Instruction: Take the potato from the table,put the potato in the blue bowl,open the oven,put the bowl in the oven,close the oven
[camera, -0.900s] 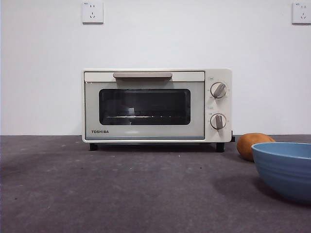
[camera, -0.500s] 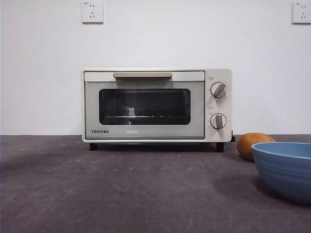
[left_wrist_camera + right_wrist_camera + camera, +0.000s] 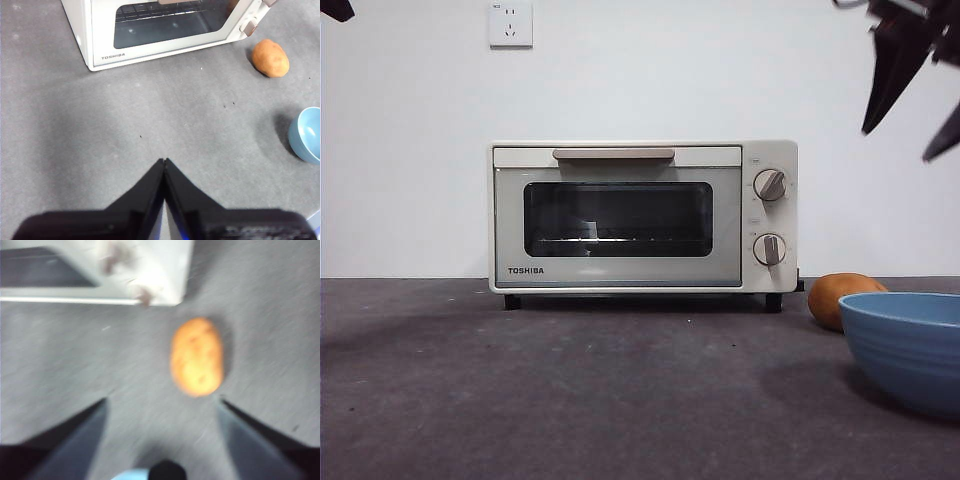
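Note:
The orange-brown potato (image 3: pixel 843 297) lies on the table (image 3: pixel 570 390) just right of the oven (image 3: pixel 620 215), behind the blue bowl (image 3: pixel 910 345) at the near right. The oven's door is closed. My right gripper (image 3: pixel 898 144) hangs open high above the potato and bowl; its blurred wrist view has the potato (image 3: pixel 196 356) just beyond the spread right gripper (image 3: pixel 162 401). Over bare cloth in front of the oven (image 3: pixel 165 25), my left gripper (image 3: pixel 164 162) is shut with nothing in it. The potato (image 3: pixel 270 58) and bowl (image 3: pixel 306 135) lie far to its side.
A white wall with two sockets (image 3: pixel 510 25) rises behind the oven. Wide grey cloth stretches in front of and to the left of the oven. A black tip of the left arm (image 3: pixel 335 8) shows at the top left corner.
The right arm has come into the front view from the top right, above the potato and bowl. A black tip now shows at the top left corner. Oven, potato and bowl have not moved.

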Robot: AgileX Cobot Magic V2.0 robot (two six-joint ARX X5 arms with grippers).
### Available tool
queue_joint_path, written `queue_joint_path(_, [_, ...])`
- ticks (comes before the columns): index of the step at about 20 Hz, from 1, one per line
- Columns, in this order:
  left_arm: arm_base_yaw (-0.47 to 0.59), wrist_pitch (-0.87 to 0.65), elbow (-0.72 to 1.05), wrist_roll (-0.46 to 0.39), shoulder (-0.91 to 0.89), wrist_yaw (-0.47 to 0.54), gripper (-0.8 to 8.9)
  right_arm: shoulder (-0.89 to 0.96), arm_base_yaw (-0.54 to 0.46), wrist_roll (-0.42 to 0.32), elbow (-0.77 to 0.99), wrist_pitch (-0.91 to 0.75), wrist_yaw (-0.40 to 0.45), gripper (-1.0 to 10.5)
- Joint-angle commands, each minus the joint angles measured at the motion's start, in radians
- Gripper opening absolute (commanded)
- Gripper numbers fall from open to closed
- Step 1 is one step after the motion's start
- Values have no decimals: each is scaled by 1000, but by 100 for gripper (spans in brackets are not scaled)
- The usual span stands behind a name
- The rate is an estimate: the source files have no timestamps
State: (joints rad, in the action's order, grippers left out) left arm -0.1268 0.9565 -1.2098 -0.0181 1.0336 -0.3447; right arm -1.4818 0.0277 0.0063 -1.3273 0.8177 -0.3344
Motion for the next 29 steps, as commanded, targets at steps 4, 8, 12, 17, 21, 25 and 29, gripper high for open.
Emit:
queue_joint_path(4, [-4, -4, 2, -11, 2, -3, -5, -160, 66, -15, -7, -69, 78, 865])
queue_joint_path(8, [-4, 0, 2, -11, 8, -3, -6, -278, 117, -54, -32, -71, 198, 951])
queue_joint_path(12, [-4, 0, 2, -11, 15, -3, -6, -356, 130, -82, -89, -80, 243, 951])
queue_joint_path(17, [-4, 0, 2, -12, 16, -3, -6, -434, 130, -78, -169, -78, 241, 951])
queue_joint_path(21, [-4, -1, 2, -12, 18, -3, -6, -472, 143, -78, -170, -79, 249, 948])
queue_joint_path(25, [-4, -1, 2, -12, 23, -3, -6, -499, 150, -54, -170, -82, 249, 939])
queue_joint_path(29, [-4, -1, 2, -12, 23, -3, -6, -511, 150, -35, -170, -81, 253, 856])
